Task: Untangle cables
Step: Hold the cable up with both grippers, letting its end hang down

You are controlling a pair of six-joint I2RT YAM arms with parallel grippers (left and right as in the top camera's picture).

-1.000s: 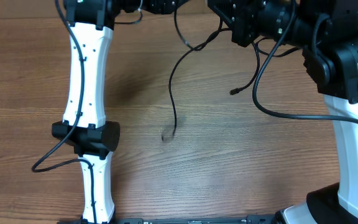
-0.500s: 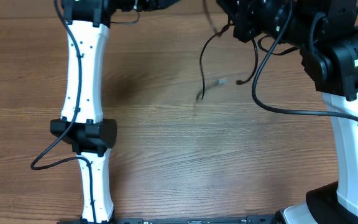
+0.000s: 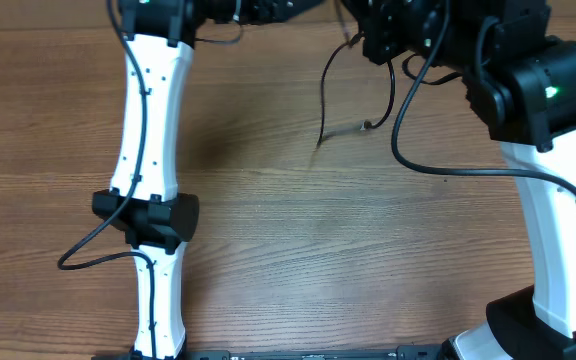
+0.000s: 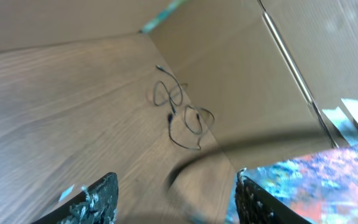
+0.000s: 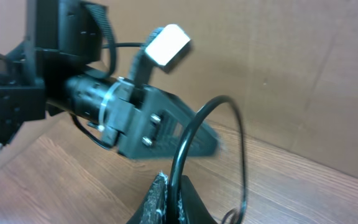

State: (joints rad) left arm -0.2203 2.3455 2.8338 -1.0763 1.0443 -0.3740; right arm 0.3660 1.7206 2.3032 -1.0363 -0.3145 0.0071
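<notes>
1. The right gripper (image 5: 169, 194) has its fingers pressed together on one thin black cable (image 5: 180, 152). I judge it holds this cable up to draw it free of the rest.
2. From above, this cable hangs down over the table (image 3: 268, 230).
3. The left gripper (image 4: 176, 190) has its fingers apart and clamps nothing, probably ready to take a loose end.
4. Count: two grippers and one lifted cable. One tangle (image 4: 178, 111) lies on the table beside the cardboard wall (image 4: 241, 81). I cannot tell how many cords are in it.
</notes>
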